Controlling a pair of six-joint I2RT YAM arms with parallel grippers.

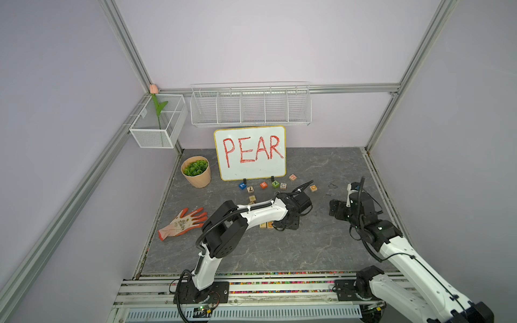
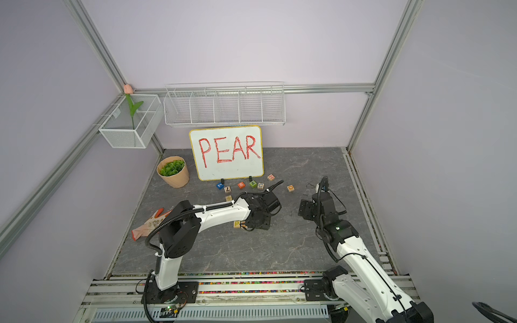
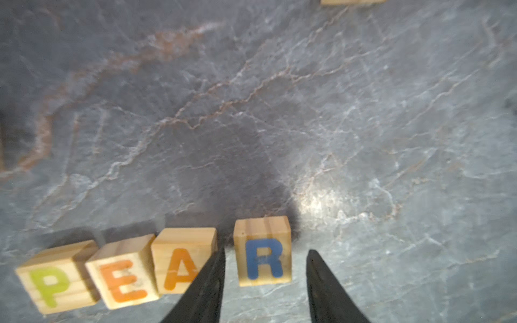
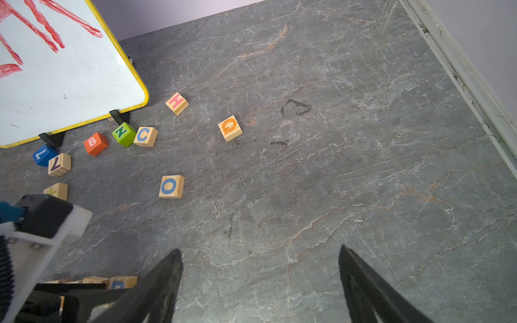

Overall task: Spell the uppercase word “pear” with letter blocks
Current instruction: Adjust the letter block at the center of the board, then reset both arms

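In the left wrist view the four letter blocks stand in a row on the grey stone floor: yellow P [image 3: 54,279], orange E [image 3: 123,275], orange A [image 3: 181,263], blue R [image 3: 263,254]. P, E and A touch; R stands a little apart from A. My left gripper [image 3: 266,251] is open, its black fingers on either side of R with floor showing in both gaps. In both top views the left arm covers most of the row [image 1: 265,224] [image 2: 237,223]. My right gripper [image 4: 260,249] is open and empty over bare floor, off to the right [image 1: 334,208].
A whiteboard [image 1: 249,152] reading PEAR stands at the back. Spare blocks lie before it: blue L [image 4: 44,155], red B [image 4: 95,143], green N [image 4: 123,133], C [image 4: 145,136], H [image 4: 176,103], Q [image 4: 230,128], O [image 4: 171,186]. A plant pot [image 1: 195,171] and a glove [image 1: 181,223] are on the left.
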